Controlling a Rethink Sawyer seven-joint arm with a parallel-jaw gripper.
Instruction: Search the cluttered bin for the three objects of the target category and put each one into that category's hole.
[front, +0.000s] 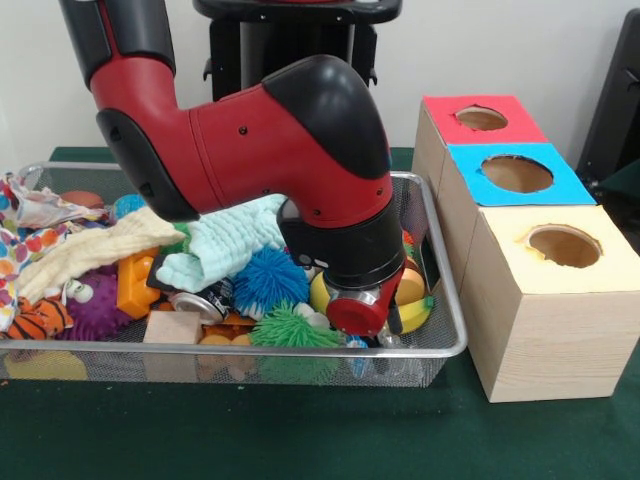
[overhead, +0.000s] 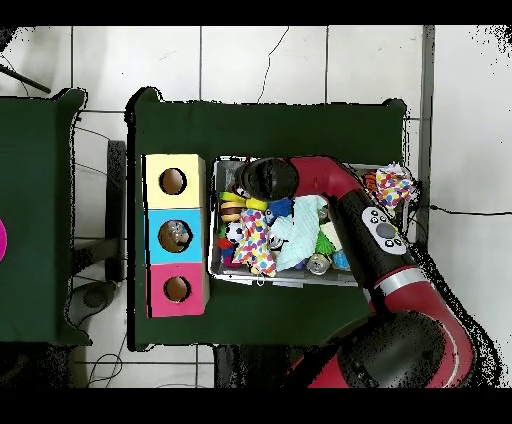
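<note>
The wire bin (front: 447, 300) is packed with toys and cloths. My arm reaches down into its right end, and my gripper (front: 388, 322) is sunk among the clutter beside a yellow toy (front: 412, 296); the wrist hides its state. Close to it lie a blue spiky ball (front: 270, 278) and a green spiky ball (front: 290, 328). In the overhead view the wrist (overhead: 266, 179) is beside the bin's corner nearest the yellow box (overhead: 172, 160). Three boxes with round holes stand beside the bin: red (front: 482, 100), blue (front: 500, 190), yellow (front: 520, 270). Something small lies inside the blue box's hole (overhead: 177, 233).
Also in the bin are a pale green cloth (front: 232, 240), a cream cloth (front: 90, 255), an orange block (front: 137, 285), a purple spiky ball (front: 95, 305), a can (front: 200, 303) and a wooden block (front: 172, 327). A dotted cloth (overhead: 256, 240) and a small football (overhead: 233, 234) show from above.
</note>
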